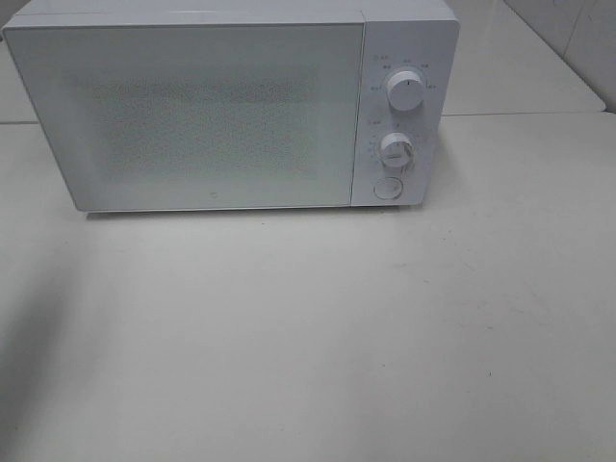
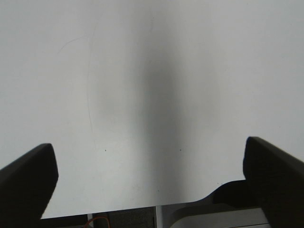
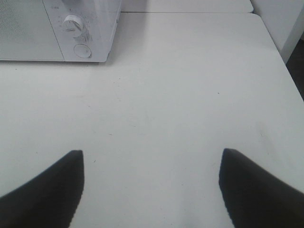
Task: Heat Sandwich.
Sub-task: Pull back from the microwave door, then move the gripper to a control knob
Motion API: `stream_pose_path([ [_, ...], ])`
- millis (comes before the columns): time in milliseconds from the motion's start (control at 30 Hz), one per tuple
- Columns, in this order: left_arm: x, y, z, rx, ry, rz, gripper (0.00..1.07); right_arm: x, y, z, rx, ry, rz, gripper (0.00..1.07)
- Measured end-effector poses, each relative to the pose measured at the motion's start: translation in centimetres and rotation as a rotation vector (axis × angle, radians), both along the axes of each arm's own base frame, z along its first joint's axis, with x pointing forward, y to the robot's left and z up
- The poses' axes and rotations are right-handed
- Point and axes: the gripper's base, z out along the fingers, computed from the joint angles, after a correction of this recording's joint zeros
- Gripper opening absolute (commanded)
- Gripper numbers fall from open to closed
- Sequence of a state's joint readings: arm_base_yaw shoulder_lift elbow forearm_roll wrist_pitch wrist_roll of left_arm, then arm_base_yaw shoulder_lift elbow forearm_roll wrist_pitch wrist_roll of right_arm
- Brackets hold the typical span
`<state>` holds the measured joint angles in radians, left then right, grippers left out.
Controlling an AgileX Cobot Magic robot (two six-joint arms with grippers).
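A white microwave (image 1: 192,111) stood in the upper half of the high frame on the desk (image 1: 308,337), door shut, with its dials (image 1: 402,91) at its right. The sandwich showed in no view. The left jaws and right jaws both stood wide apart above the desk, holding nothing.

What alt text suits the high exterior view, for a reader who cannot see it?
A white box-shaped microwave oven, door closed, stands on a white table; its right panel carries a round white upper knob, a lower knob and a round button.
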<state>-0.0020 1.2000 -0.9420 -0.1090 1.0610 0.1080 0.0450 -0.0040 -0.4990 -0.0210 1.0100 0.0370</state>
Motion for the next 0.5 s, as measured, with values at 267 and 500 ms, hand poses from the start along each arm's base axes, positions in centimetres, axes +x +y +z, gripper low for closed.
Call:
stream_pose_path([
  [267, -4.3, 0.1, -0.1, -0.003, -0.056, 0.012, 0.99, 0.0, 0.0, 0.0, 0.000, 0.000, 0.000, 0.74],
  [500, -8.0, 0.2, -0.8, 0.001, -0.106, 0.043, 0.99, 0.0, 0.0, 0.0, 0.000, 0.000, 0.000, 0.74],
])
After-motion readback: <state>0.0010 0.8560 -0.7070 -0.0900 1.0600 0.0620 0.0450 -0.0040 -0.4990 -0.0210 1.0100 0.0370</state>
